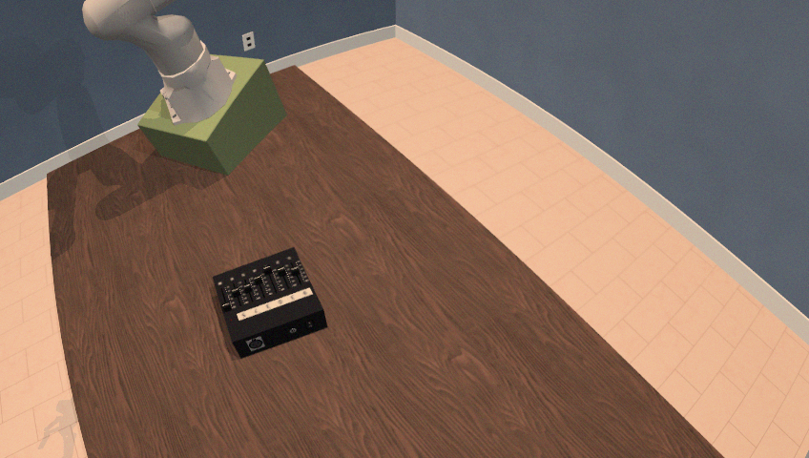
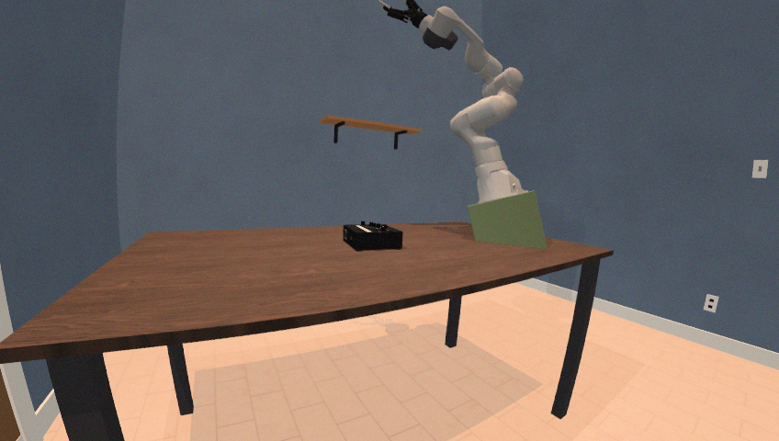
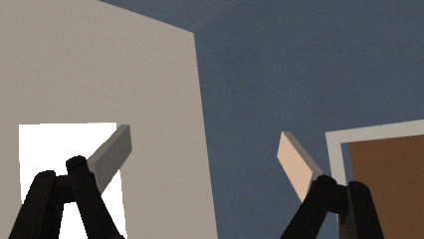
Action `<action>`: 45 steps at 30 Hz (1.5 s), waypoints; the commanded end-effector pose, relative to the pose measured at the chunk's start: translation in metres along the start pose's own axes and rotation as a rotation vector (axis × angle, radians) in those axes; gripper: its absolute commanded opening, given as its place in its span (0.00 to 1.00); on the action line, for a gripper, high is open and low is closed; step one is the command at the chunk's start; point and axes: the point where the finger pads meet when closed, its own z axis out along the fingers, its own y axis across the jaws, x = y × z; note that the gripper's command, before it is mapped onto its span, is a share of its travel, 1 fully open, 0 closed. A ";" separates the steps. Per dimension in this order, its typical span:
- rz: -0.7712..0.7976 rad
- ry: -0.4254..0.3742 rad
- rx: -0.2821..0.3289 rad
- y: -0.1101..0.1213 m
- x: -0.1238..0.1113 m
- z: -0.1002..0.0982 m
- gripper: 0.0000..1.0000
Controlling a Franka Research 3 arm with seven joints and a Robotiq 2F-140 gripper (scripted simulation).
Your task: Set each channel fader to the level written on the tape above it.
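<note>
The black lighting desk point(image 1: 268, 301) stands on its feet on the wooden table, with several faders point(image 1: 263, 282) at different heights and a white tape strip point(image 1: 275, 303) below them; the written levels are too small to read. It also shows in the exterior view point(image 2: 372, 235), near the table's middle. My gripper point(image 2: 394, 9) is raised high near the ceiling, far above and away from the desk, open and empty. In the wrist view my gripper's fingers spread wide against the wall and ceiling; the desk is not in that view.
The arm stands on a green block point(image 1: 218, 121) at the table's far end. A wooden wall shelf point(image 2: 369, 126) hangs behind the table. A door point(image 3: 385, 181) shows in the wrist view.
</note>
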 end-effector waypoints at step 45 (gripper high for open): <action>-0.727 -0.486 -0.793 0.457 -0.123 -0.014 1.00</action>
